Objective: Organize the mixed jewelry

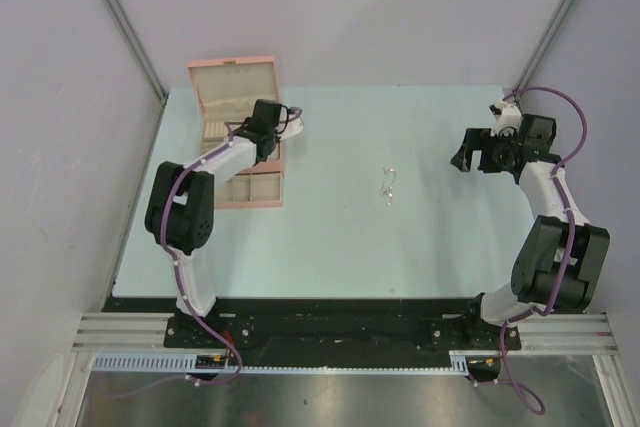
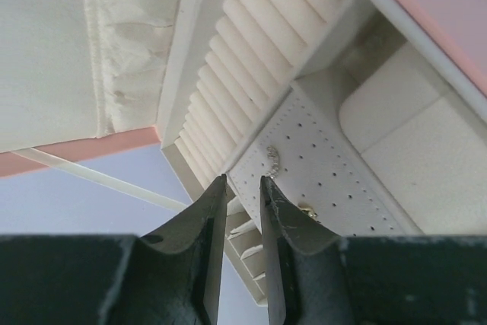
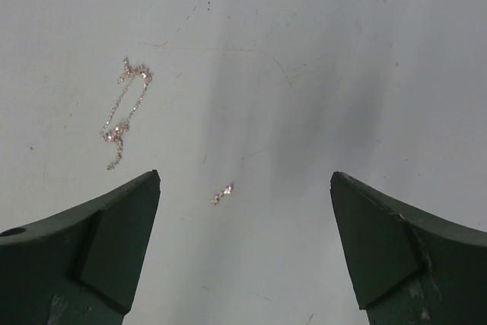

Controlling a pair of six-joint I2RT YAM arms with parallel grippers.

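Lying on bare table ahead of the right claw (image 3: 244, 175), the loose jewelry shows as two bits. A thin silvery chain (image 3: 125, 108), doubled into a narrow loop with small glinting stones along it, sits beyond the finger at the left of that wrist view. A tiny sparkling fragment (image 3: 222, 193) lies about level with the fingertips, between them and nearer that same finger. Neither touches the claw, whose jaws stand wide apart with nothing between them.

The left claw (image 2: 243, 180) hangs over the open pink box (image 1: 235, 87), its jaws a narrow slit apart and gripping nothing. Just beyond its tips a small curved silvery piece (image 2: 272, 161) lies on the box's cream perforated panel (image 2: 335, 165). A little gold-toned stud (image 2: 307, 208) sits on the same panel, close beside one finger. Ridged ring rolls (image 2: 251, 58) run farther ahead of the claw.

The table (image 1: 330, 247) is a pale blue-green sheet, faintly scuffed and speckled under the right claw. Pale grey wall panels (image 1: 350, 7) with metal corner struts close it in on three sides.
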